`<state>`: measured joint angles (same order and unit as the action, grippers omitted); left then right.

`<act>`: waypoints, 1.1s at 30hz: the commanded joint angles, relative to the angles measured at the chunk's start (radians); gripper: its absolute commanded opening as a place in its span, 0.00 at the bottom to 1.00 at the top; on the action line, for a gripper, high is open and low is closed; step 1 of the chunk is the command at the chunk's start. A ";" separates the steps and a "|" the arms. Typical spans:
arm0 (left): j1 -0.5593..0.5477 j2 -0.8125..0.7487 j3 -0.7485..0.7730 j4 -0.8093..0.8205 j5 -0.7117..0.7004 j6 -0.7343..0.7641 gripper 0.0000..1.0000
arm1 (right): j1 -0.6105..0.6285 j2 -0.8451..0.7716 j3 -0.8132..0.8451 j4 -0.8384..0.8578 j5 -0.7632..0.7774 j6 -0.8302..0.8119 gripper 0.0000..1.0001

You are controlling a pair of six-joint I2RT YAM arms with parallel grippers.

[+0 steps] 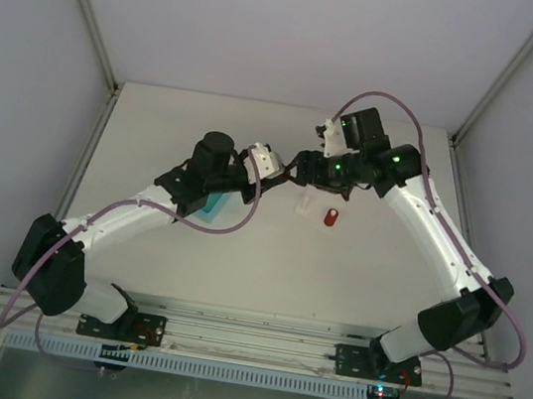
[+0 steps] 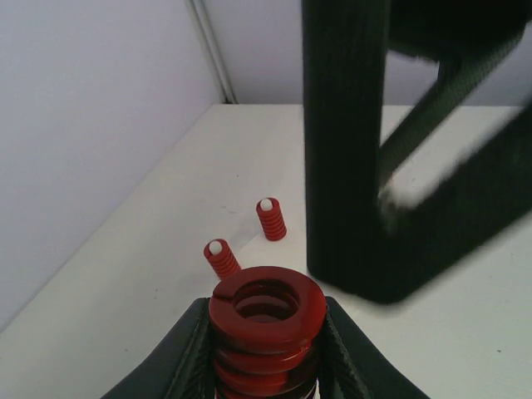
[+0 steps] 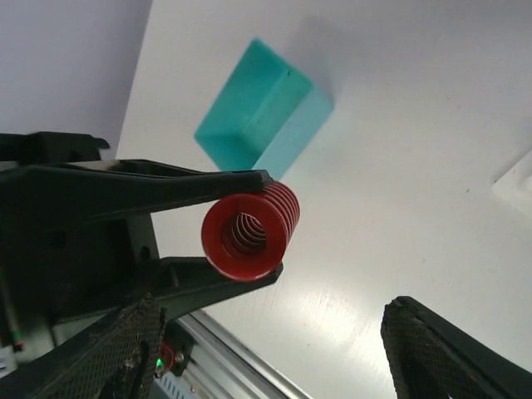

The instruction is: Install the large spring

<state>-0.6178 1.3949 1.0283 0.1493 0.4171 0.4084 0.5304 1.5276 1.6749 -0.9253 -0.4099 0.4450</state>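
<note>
My left gripper (image 2: 266, 309) is shut on the large red spring (image 2: 268, 332), holding it by its sides above the table. In the right wrist view the spring (image 3: 247, 233) lies level between the left gripper's black fingers (image 3: 166, 184), its open end facing the camera. My right gripper (image 3: 278, 357) is open and empty, just in front of the spring. One of its fingers (image 2: 349, 150) fills the left wrist view. In the top view the two grippers meet mid-table, left (image 1: 284, 169) and right (image 1: 304, 161); the spring is hidden there.
Two small red springs (image 2: 271, 219) (image 2: 221, 258) stand on white pegs on the table, showing as a red spot (image 1: 331, 216) in the top view. A small white part (image 1: 303, 203) lies beside them. A teal open box lies under the left arm.
</note>
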 commanded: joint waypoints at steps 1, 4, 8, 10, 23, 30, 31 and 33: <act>-0.014 -0.001 0.059 0.014 0.005 0.027 0.00 | 0.022 0.044 0.043 -0.067 -0.034 -0.005 0.73; -0.017 0.004 0.061 0.015 0.011 0.024 0.00 | 0.027 0.072 0.058 -0.031 -0.047 0.008 0.70; -0.023 0.009 0.057 0.028 0.016 0.022 0.00 | 0.031 0.120 0.078 -0.015 -0.049 0.031 0.64; -0.026 0.013 0.058 0.032 0.016 0.024 0.00 | 0.035 0.148 0.088 -0.027 -0.050 0.031 0.62; -0.032 0.013 0.021 0.086 -0.020 -0.021 0.04 | 0.043 0.186 0.094 -0.017 -0.015 0.021 0.03; -0.025 -0.056 -0.070 0.088 -0.084 -0.053 0.62 | 0.029 0.208 0.127 0.014 0.058 0.033 0.00; -0.020 -0.067 -0.082 0.082 -0.091 -0.065 0.93 | 0.021 0.206 0.127 0.008 0.077 0.034 0.00; -0.009 -0.083 -0.092 0.046 -0.099 -0.091 0.99 | 0.003 0.191 0.107 -0.001 0.129 0.031 0.00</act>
<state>-0.6395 1.3582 0.9577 0.1864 0.3363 0.3687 0.5671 1.7302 1.7672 -0.9318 -0.3798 0.4694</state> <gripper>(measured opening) 0.812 0.309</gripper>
